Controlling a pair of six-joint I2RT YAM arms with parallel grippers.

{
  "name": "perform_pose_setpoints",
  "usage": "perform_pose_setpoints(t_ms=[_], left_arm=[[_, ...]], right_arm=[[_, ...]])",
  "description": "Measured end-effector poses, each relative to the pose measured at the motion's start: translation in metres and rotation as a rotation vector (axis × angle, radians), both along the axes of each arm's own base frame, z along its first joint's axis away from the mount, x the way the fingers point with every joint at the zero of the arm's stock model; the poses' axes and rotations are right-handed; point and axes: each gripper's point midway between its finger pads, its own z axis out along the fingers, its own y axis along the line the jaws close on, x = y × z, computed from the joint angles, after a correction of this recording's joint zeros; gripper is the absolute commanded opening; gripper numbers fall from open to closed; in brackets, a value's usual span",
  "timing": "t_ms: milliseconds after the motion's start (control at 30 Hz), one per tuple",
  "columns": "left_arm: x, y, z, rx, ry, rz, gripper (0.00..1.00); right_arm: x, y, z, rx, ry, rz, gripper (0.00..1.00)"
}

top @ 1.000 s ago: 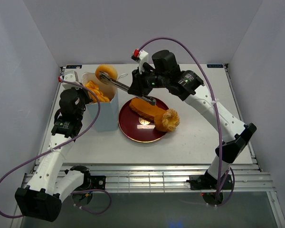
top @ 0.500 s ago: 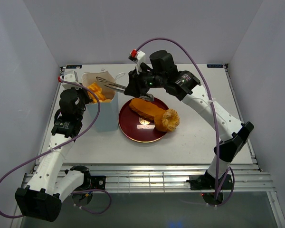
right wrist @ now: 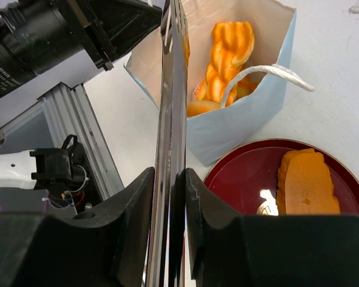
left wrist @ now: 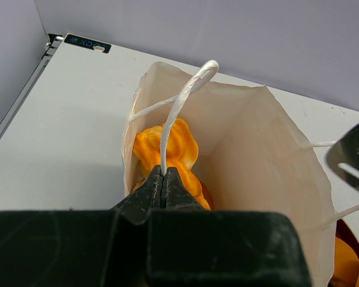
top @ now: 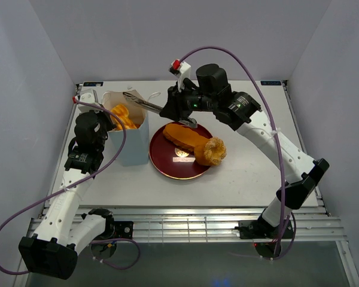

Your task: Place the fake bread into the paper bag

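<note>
The light blue paper bag (top: 133, 142) stands upright left of the dark red plate (top: 170, 165). My left gripper (top: 106, 118) (left wrist: 163, 173) is shut on the bag's near cord handle (left wrist: 180, 105). Orange fake bread (top: 121, 115) (left wrist: 172, 146) (right wrist: 228, 51) lies inside the bag (right wrist: 239, 128). On the plate rest a long piece (top: 182, 135) (right wrist: 305, 182) and a round pleated bun (top: 213, 150). My right gripper (top: 167, 109) (right wrist: 179, 173) is shut on metal tongs (top: 140, 101) (right wrist: 173, 89). Their empty tips hang over the bag's mouth.
The tongs' tip (left wrist: 353, 158) shows at the right edge of the left wrist view. Grey walls close the table (top: 245, 173) on three sides. The plate (right wrist: 239, 179) nearly touches the bag's right side.
A second ago the tongs held a round golden bun above the bag. The bun has dropped into the bag, and the tongs are empty and have shifted slightly right.
</note>
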Motion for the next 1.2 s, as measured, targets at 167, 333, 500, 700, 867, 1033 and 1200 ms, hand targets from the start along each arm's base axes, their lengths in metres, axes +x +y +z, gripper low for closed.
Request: perform_pose_setpoints(t_ms=[167, 333, 500, 700, 867, 1033, 1200], left_arm=[[0.000, 0.001, 0.001, 0.000, -0.002, 0.005, 0.00], [0.000, 0.001, 0.000, 0.001, -0.001, 0.006, 0.00], [0.000, 0.001, 0.000, 0.001, -0.001, 0.006, 0.00], [-0.001, 0.001, 0.001, 0.000, -0.004, 0.006, 0.00], [-0.001, 0.001, 0.001, 0.000, -0.003, 0.006, 0.00], [-0.001, 0.001, 0.001, 0.000, -0.003, 0.006, 0.00], [-0.001, 0.001, 0.001, -0.001, -0.003, 0.003, 0.00]], right_arm=[[-0.010, -0.020, 0.026, 0.052, -0.059, -0.043, 0.31], [-0.025, -0.049, 0.044, 0.111, -0.108, -0.103, 0.30], [-0.038, -0.085, 0.048, 0.144, -0.152, -0.198, 0.27], [-0.058, -0.136, 0.019, 0.148, -0.143, -0.325, 0.25], [-0.072, -0.179, -0.032, 0.087, -0.080, -0.462, 0.15], [-0.085, -0.217, -0.093, -0.020, 0.029, -0.591, 0.11], [-0.101, -0.239, -0.136, -0.093, 0.135, -0.665, 0.08]])
